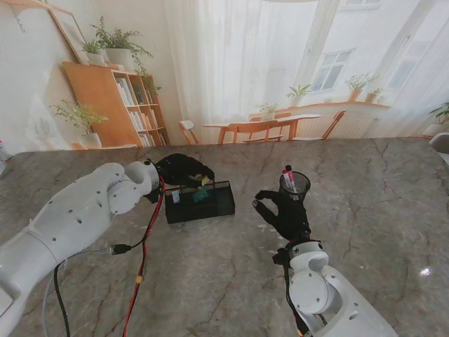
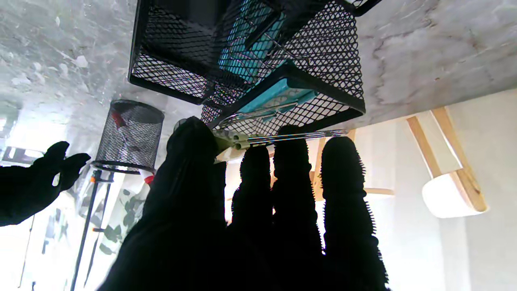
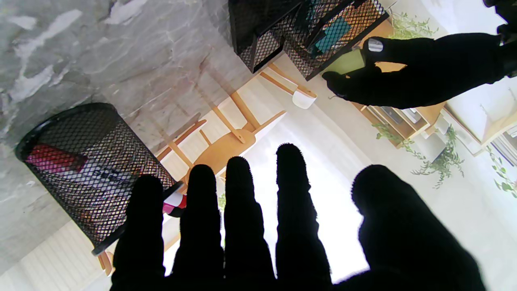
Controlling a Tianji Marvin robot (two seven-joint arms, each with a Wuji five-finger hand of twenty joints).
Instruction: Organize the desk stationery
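A black mesh desk organizer (image 1: 210,209) stands on the marble table left of centre, with teal items (image 1: 201,197) in its compartments. My left hand (image 1: 184,168) hovers over its far left edge, opening around a small yellow-green item (image 2: 226,141) with silver wire parts, between thumb and fingers; the right wrist view also shows this green item (image 3: 349,60). A black mesh pen cup (image 1: 295,184) holding red and white pens stands to the right. My right hand (image 1: 284,210) is open just nearer to me than the cup, fingers spread and holding nothing.
Red and black cables (image 1: 144,253) hang along my left arm over the table's near left. Bare marble (image 1: 379,210) stretches right of the pen cup. A printed room backdrop rises behind the table's far edge.
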